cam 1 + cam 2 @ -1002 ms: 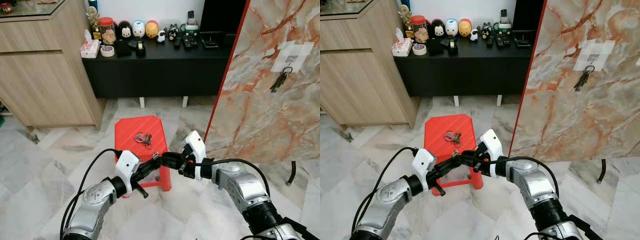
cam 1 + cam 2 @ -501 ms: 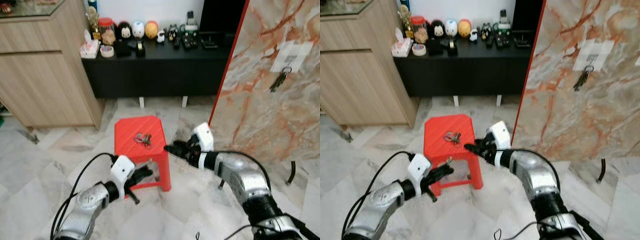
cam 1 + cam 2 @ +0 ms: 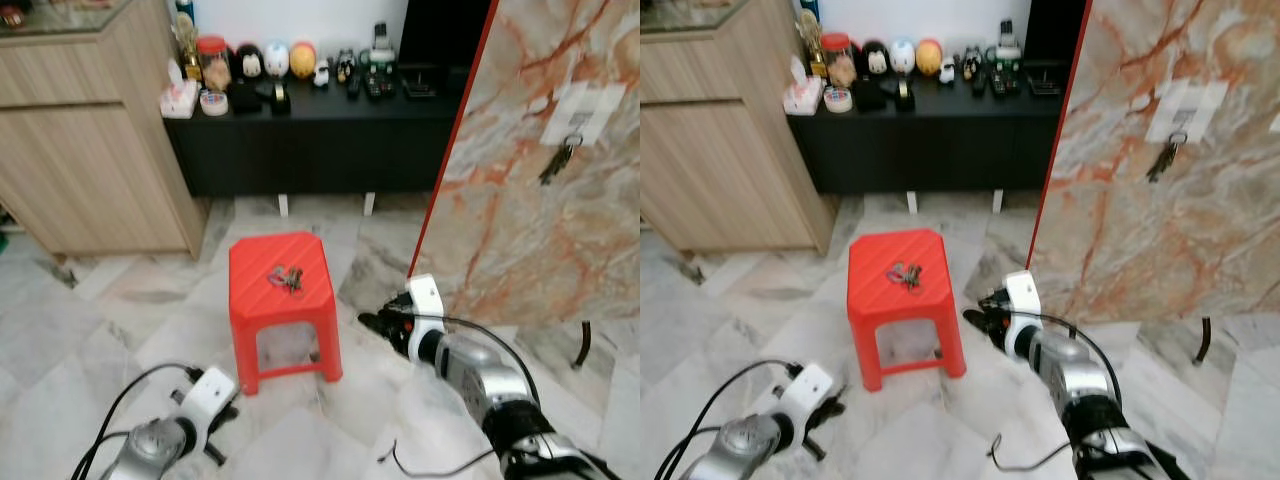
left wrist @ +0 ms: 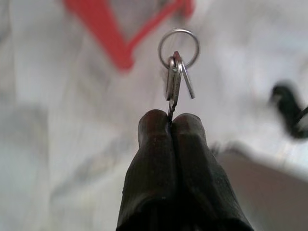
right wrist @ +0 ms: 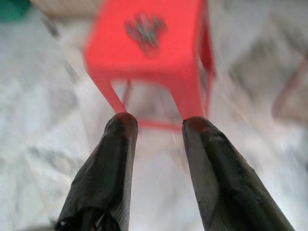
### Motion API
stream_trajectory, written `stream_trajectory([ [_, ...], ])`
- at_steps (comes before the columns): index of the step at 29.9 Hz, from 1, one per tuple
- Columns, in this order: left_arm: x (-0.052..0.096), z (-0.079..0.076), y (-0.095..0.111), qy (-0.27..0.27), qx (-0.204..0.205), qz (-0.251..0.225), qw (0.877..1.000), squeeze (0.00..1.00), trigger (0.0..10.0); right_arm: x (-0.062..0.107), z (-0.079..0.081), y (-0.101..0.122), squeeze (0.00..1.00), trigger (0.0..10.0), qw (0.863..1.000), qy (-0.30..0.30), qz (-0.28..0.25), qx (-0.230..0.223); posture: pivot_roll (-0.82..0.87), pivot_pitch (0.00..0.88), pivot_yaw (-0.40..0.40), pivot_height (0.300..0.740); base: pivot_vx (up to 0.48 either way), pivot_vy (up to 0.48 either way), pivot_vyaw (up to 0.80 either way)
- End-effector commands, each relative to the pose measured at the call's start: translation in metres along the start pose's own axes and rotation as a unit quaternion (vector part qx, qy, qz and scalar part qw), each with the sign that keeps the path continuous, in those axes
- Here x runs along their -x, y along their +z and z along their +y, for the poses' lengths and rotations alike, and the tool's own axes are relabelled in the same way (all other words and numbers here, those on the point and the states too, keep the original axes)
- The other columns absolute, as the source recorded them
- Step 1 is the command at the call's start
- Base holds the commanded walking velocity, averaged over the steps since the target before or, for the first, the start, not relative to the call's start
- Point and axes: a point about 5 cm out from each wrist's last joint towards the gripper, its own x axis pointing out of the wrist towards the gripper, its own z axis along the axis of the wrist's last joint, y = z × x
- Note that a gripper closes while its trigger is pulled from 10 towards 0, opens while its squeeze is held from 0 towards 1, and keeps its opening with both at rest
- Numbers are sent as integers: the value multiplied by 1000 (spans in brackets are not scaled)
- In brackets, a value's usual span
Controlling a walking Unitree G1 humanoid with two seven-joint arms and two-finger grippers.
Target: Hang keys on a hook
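Left wrist view: left tool (image 4: 171,126) pressed together on a small set of keys (image 4: 176,72), ring uppermost, blades pinched at the very tips. In the head views, left tool (image 3: 222,418) low at 7 o'clock, near the floor, left of and below the red stool (image 3: 283,300). Right tool (image 3: 378,322) at 4 o'clock from the stool, fingers (image 5: 118,159) spread with nothing between them, aimed back at the stool. Second bunch of keys (image 3: 287,279) lying on the stool top. Marble panel (image 3: 530,210) at 3 o'clock, carrying a white hook pad (image 3: 583,108) at 2 o'clock with a key bunch (image 3: 558,161) already dangling from it.

For the step in hand, probably best: keep the pinch firm, since only a sliver of blade is held; raise the ring clear of the stool edge; carry it up toward 2 o'clock; present the ring open-face to the hook so that it slips over beside the bunch already there; let go only once the ring bears on the hook.

Against a second ago: both tools then close together at the stool's front edge; now well apart, left dropped toward the floor, right drawn off toward the panel. Bunch on the stool unmoved.
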Motion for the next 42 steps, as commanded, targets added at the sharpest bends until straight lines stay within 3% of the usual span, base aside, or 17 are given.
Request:
stream_trajectory([
  [1, 2, 3, -19, 21, -35, 54, 998, 0, 10000, 3, -7, -19, 0, 10000, 999, -31, 29, -3, 121, 101, -25, 723, 0, 0, 0],
  [4, 8, -1, -48, 15, -110, 123, 986, 0, 10000, 6, -10, -44, 0, 10000, 997, -57, 54, -24, 125, 91, -20, 723, 0, 0, 0],
  [5, 12, -6, -66, 0, -134, 162, 978, 0, 10000, 9, -12, -58, 0, 10000, 995, -74, 69, -28, 121, 88, -18, 723, 0, 0, 0],
  [8, 16, -13, -84, -13, -142, 196, 970, 0, 10000, 12, -13, -73, 0, 10000, 992, -92, 87, -29, 125, 85, -16, 723, 0, 0, 0],
  [10, 18, -21, -91, -15, -86, 196, 977, 0, 10000, 14, -13, -82, 0, 10000, 990, -100, 99, -28, 128, 78, -14, 723, 0, 0, 0],
  [11, 19, -27, -97, -5, -27, 195, 980, 0, 10000, 16, -12, -90, 0, 10000, 988, -107, 109, -22, 126, 78, -14, 723, 0, 0, 0],
  [13, 19, -31, -101, 1, -6, 199, 980, 0, 10000, 17, -12, -96, 0, 10000, 986, -117, 116, -21, 126, 78, -14, 723, 0, 0, 0],
  [14, 20, -37, -105, 10, 36, 200, 979, 0, 10000, 20, -13, -102, 0, 10000, 984, -127, 124, -15, 126, 78, -14, 723, 0, 0, 0],
  [15, 20, -37, -105, 10, 36, 200, 979, 0, 10000, 20, -13, -102, 0, 10000, 984, -127, 124, -15, 126, 78, -14, 723, 0, 0, 0],
  [18, 20, -44, -109, 39, 114, 199, 973, 0, 10000, 26, -15, -117, 0, 10000, 978, -150, 140, -35, 114, 77, -20, 723, 0, 0, 0],
  [19, 20, -44, -109, 39, 114, 199, 973, 0, 10000, 26, -15, -117, 0, 10000, 978, -150, 140, -35, 114, 77, -20, 723, 0, 0, 0],
  [20, 20, -45, -111, 60, 153, 195, 967, 0, 10000, 30, -15, -126, 0, 10000, 974, -163, 150, -42, 112, 77, -23, 723, 0, 0, 0],
  [21, 20, -45, -111, 60, 153, 195, 967, 0, 10000, 30, -15, -126, 0, 10000, 974, -163, 150, -42, 112, 77, -23, 723, 0, 0, 0],
  [22, 18, -46, -108, 86, 217, 174, 957, 0, 10000, 36, -15, -138, 0, 10000, 969, -179, 161, -58, 106, 74, -28, 723, 0, 0, 0],
  [25, 16, -41, -102, 133, 301, 133, 935, 0, 10000, 43, -12, -154, 0, 10000, 960, -196, 171, -103, 102, 69, -30, 723, 0, 0, 0],
  [31, 16, -43, -103, 153, 349, 124, 916, 0, 10000, 47, -5, -169, 0, 10000, 951, -207, 185, -135, 95, 61, -27, 723, 0, 0, 0],
  [42, 16, -44, -104, 153, 344, 126, 918, 0, 10000, 43, 0, -167, 0, 10000, 949, -207, 167, -168, 87, 30, -6, 723, 0, 0, 0],
])
